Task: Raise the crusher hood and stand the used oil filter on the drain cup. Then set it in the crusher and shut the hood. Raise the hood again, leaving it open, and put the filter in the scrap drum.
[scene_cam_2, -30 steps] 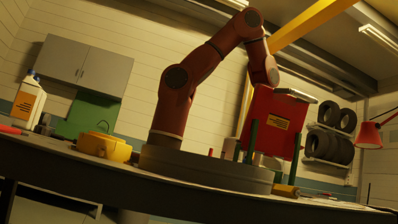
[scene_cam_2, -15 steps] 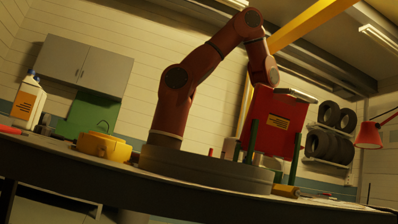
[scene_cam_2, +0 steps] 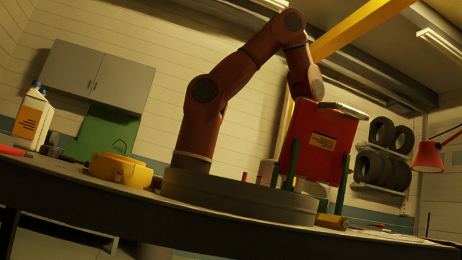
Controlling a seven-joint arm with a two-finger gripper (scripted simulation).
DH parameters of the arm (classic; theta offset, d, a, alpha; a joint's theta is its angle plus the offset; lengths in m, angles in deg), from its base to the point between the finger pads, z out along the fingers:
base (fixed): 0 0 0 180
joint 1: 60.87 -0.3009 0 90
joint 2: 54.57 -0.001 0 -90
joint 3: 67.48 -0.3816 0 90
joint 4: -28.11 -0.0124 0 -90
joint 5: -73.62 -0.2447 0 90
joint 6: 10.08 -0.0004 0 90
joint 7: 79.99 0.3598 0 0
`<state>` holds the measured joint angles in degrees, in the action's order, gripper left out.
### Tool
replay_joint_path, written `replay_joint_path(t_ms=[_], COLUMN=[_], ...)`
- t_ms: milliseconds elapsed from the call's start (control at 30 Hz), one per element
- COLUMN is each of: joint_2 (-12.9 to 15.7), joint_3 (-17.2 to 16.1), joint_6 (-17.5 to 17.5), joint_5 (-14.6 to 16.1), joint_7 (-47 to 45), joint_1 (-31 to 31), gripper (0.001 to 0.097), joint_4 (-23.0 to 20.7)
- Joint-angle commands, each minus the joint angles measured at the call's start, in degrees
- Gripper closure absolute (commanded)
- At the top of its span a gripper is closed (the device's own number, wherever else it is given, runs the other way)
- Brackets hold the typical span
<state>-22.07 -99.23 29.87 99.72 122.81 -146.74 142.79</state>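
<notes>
The red crusher hood [scene_cam_2: 318, 142] stands raised on green posts at the far side of the bench, right of my arm's base. A grey bar handle [scene_cam_2: 344, 110] runs along its top edge. My arm reaches over and down behind the hood, so my gripper is hidden. A pale cylinder [scene_cam_2: 267, 171], maybe the oil filter, stands by the green posts, partly hidden. The yellow round drum [scene_cam_2: 120, 169] sits on the bench left of my base.
The round grey base plate [scene_cam_2: 239, 195] fills the bench centre. A white bottle [scene_cam_2: 32, 118] with an orange label stands far left. A yellow-handled tool [scene_cam_2: 332, 222] lies at the right bench edge. Tyres on shelves [scene_cam_2: 383, 161] and a red lamp [scene_cam_2: 427, 157] are at the right.
</notes>
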Motion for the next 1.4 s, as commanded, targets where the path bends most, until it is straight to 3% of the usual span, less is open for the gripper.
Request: replay_joint_path(t_ms=[0, 300, 533, 1367], joint_2=[-0.04, -0.54, -2.36, -12.19], joint_3=[-0.01, -0.49, -2.25, -10.87], joint_6=[0.00, 0.81, 4.05, 26.94], joint_5=[0.00, -0.45, -2.23, -11.27], joint_7=[0.00, -0.40, -1.97, -10.47], joint_1=[0.00, 0.35, 1.70, 9.02], gripper=[0.0188, 0.0188, 0.0188, 0.0188], joint_4=[-0.03, -0.40, -1.90, -16.15])
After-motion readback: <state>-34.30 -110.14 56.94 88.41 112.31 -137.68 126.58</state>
